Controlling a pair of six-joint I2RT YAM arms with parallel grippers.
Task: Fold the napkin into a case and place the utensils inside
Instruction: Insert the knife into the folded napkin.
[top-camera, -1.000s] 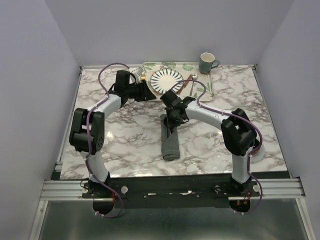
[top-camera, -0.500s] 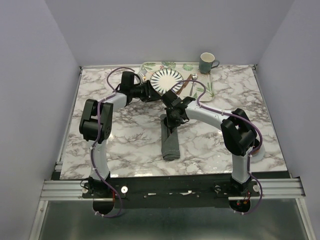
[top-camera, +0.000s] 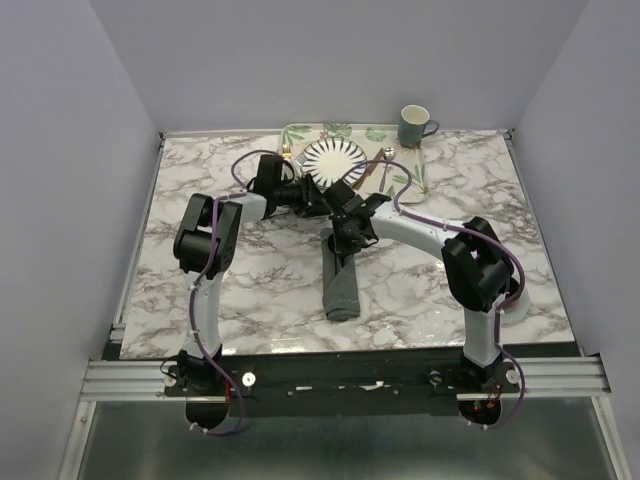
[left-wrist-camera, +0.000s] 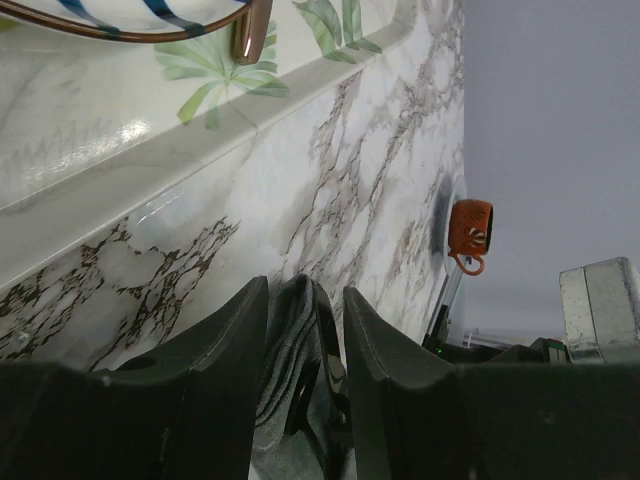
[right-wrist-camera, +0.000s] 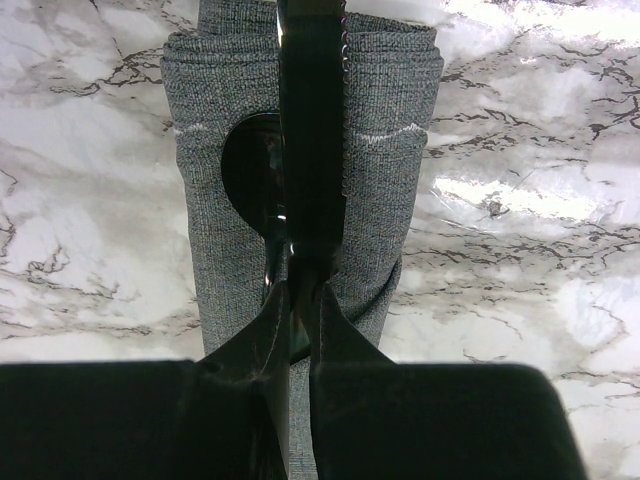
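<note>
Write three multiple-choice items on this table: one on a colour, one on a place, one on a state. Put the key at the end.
1. The folded napkin is:
A dark grey
B white
C red

2. The mug stands:
A on the napkin
B at the far right corner of the placemat
C left of the placemat

3. The left gripper is:
A shut on the mug
B open
C shut on the napkin

Key:
1. A, the top and right wrist views both show dark grey cloth.
2. B, the top view shows it at that corner.
3. B, the left wrist view shows its fingers apart.
</note>
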